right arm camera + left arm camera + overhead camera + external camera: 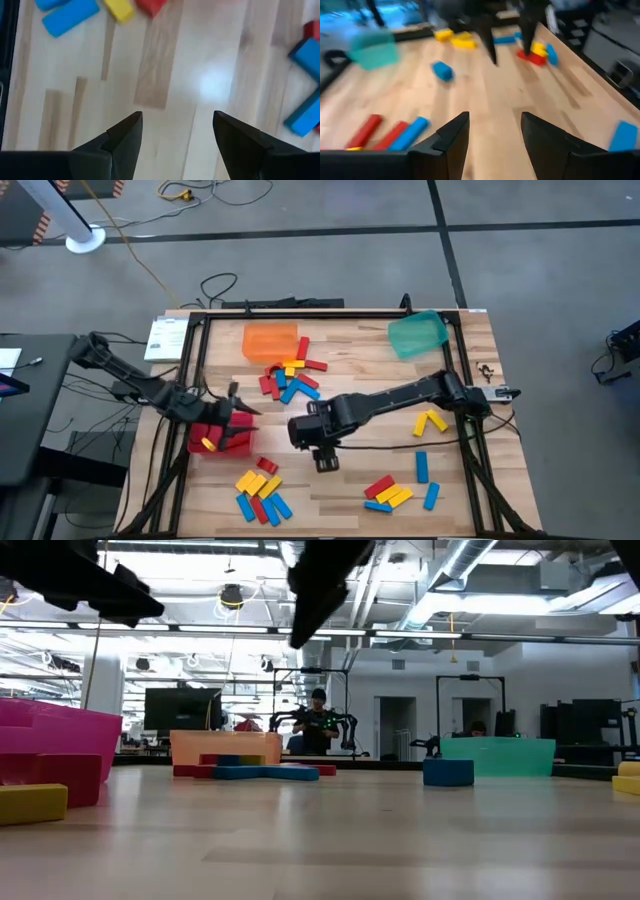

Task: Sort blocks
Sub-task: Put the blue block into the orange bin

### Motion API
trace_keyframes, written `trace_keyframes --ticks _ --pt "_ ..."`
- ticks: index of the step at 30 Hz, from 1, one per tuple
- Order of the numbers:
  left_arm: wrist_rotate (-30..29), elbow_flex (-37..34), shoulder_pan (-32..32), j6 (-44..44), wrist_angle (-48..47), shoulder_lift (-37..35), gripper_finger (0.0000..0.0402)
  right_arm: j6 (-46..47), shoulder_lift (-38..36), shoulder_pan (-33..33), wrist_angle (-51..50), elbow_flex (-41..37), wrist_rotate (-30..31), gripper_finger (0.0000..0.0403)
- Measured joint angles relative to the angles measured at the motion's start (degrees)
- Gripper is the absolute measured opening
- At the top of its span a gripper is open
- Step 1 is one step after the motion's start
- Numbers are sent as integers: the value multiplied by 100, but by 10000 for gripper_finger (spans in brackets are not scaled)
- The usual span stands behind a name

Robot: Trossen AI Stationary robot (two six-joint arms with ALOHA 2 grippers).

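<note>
Yellow block [30,803] lies closest in the low view, clear of the red bin [222,434]. Left gripper [240,412] hangs just above that bin's far edge, fingers [451,145] parted, nothing between them. Right gripper [325,457] hovers over bare wood beside the red bin, jaws spread wide, empty. Blocks sit in clusters: one [288,376] just beyond the red bin by the orange bin [270,341], another [260,493] just nearer than the red bin. Possibly one block rests against the bin's rim; view unclear.
</note>
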Motion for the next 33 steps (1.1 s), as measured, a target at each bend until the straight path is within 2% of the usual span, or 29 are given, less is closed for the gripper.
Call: trace_keyframes --ticks 6,13,17,22,28,33 --pt "-100 854 314 149 -645 1313 174 289 10 301 -478 0 304 260" --pt "-323 1469 1280 679 -1619 2499 174 705 15 526 -1075 0 961 260" --pt "118 1479 1941 842 -1481 2907 174 987 17 690 -1294 0 1186 260" --pt "334 1479 2691 700 -1286 3254 174 1218 20 894 -1378 0 1448 260" --pt "711 1481 3035 1600 -1342 3635 174 1435 22 1042 -1440 0 1504 260" --pt "785 1481 3246 1321 -1066 3970 174 1684 22 1119 -1429 0 1512 260"
